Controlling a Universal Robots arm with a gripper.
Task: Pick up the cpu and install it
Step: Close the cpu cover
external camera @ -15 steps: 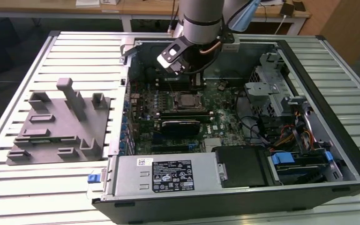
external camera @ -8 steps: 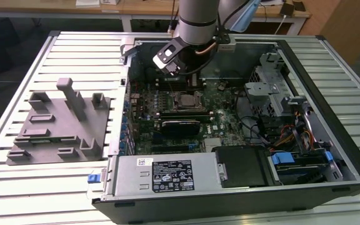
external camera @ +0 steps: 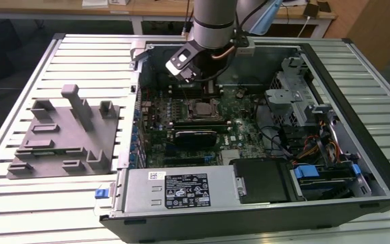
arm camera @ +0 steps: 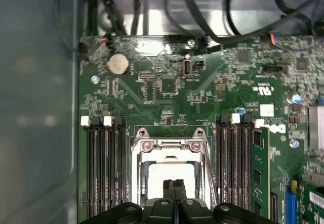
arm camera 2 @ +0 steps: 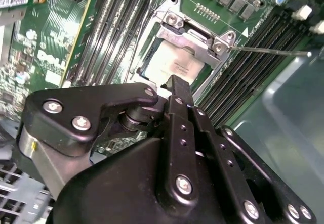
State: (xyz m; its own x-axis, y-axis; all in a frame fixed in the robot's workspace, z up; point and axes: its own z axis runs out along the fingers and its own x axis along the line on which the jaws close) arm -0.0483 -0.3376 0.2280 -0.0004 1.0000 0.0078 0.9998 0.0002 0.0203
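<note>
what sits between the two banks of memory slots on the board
The metal socket bracket with the cpu lying inside it, in the first wrist view; the shut gripper is over the cpu.

A dark label (external camera: 185, 189) with pale small print lies on the grey power supply box (external camera: 139, 195) at the near side of the computer case (external camera: 249, 222); its words are too small to read. In the second wrist view the green motherboard (arm camera 2: 48, 37) carries a white maker's logo and tiny white codes, which also cannot be read.
</note>
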